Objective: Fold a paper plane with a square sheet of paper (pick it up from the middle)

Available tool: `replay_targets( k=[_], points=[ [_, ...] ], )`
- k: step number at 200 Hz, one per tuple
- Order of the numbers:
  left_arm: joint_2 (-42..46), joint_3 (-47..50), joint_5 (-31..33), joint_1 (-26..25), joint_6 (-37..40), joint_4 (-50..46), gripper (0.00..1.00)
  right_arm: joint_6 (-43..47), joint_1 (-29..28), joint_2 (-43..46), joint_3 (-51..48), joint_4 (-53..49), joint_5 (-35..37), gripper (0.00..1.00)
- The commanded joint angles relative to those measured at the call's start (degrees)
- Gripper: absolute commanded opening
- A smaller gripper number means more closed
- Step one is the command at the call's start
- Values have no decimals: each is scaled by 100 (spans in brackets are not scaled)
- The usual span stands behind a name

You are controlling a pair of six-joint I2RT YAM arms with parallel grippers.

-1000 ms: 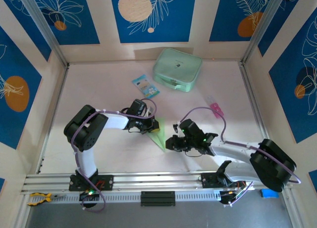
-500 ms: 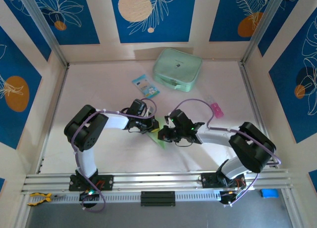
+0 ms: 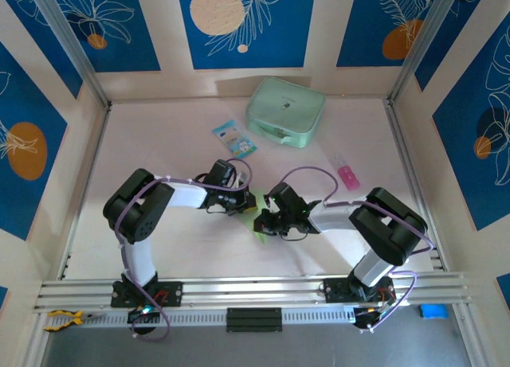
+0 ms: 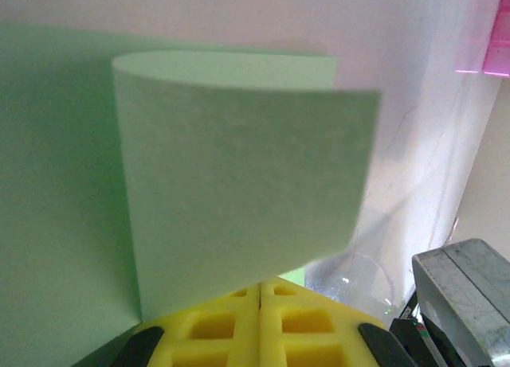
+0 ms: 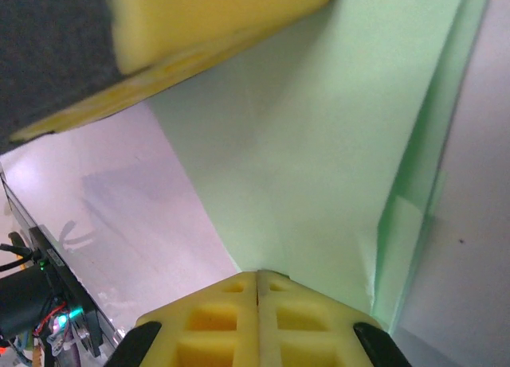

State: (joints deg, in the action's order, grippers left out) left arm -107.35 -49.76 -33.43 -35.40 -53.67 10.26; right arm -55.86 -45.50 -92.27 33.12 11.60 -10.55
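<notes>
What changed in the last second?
The right arm moved a little left and down, bringing the right claw, already at the square sheet of paper, close beside the left claw. The right claw is now shut at the sheet. Unchanged: the left claw shut on a raised flap of the sheet, the mint case, and the blue-and-white packet.

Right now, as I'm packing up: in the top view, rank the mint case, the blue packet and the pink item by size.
Largest to smallest:
1. mint case
2. blue packet
3. pink item
</notes>
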Motion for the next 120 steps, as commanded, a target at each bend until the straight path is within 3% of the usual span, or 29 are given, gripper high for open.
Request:
replay_targets(
  k=[1,120],
  points=[
    [-67,119,38,-29,52,-78,1,-197,-108,-19,-236,93,-150,6],
    [-111,120,73,-17,24,-121,0,-294,-182,531,-767,-29,-9,7]
  ],
)
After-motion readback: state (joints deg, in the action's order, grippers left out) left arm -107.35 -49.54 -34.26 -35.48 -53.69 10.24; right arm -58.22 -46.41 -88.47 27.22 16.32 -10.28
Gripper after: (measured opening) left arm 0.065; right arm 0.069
